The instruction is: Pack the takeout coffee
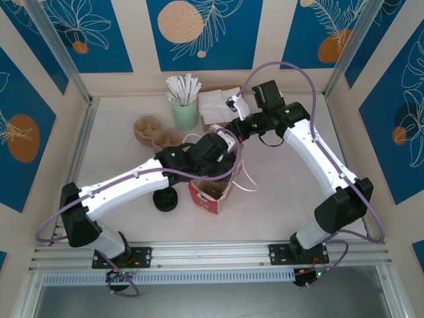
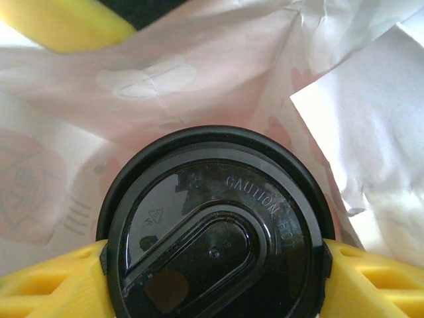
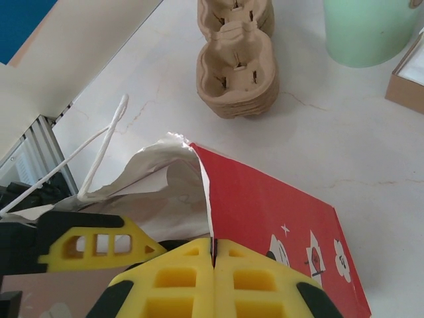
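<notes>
The left end effector is grasping the takeout coffee by its black lid. Its two yellow fingers are pressing on opposite sides of the lid, with the jaws standing rather wide around it. The cup is sitting between them, inside the mouth of the red bag, with the bag's white inner paper around it. The bag is standing near the middle of the worktop, slightly toward the near edge. The right end effector is clenched and is pinching the bag's upper rim.

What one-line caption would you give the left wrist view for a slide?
Left gripper clamps the takeout coffee by its black lid, bag paper behind.
</notes>
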Robot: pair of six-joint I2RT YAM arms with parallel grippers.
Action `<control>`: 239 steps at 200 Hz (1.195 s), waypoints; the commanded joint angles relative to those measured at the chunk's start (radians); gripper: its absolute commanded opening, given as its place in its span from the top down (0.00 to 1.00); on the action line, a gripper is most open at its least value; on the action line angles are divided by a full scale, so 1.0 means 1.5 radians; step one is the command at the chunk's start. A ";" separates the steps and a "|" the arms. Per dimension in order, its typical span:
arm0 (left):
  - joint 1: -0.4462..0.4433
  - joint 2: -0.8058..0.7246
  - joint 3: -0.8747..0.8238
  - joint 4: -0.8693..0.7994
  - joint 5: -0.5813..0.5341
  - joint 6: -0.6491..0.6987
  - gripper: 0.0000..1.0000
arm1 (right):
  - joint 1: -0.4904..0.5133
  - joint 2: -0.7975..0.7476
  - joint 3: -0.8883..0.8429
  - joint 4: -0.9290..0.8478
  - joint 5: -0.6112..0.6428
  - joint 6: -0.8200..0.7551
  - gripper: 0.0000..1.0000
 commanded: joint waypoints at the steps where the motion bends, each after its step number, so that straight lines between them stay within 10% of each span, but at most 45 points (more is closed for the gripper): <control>1: 0.005 0.022 0.003 0.022 -0.004 0.017 0.31 | -0.002 -0.002 -0.004 0.023 -0.037 0.005 0.99; 239: 0.019 -0.019 -0.085 0.102 -0.015 0.018 0.28 | 0.000 -0.069 -0.091 0.107 -0.043 0.063 0.98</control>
